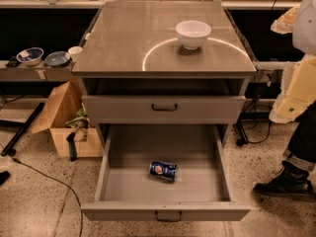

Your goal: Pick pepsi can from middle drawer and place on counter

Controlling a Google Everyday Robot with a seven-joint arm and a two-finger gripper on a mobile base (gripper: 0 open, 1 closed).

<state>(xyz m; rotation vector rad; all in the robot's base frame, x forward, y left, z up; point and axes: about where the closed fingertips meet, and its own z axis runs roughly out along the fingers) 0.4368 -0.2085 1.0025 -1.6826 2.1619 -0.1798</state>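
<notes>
Pepsi can (163, 171) lies on its side in the open middle drawer (128, 187) (white bowl (193, 33) on counter (123, 38)); gripper in view, open.

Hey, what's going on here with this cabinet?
Nothing is being handled right now. The small dark-blue pepsi can lies on its side in the open, lowest grey metal drawer, untouched. The flat dull-metal counter holds a round white bowl. The robot's gripper is in view; a person in a black boot stands at the right.
</notes>
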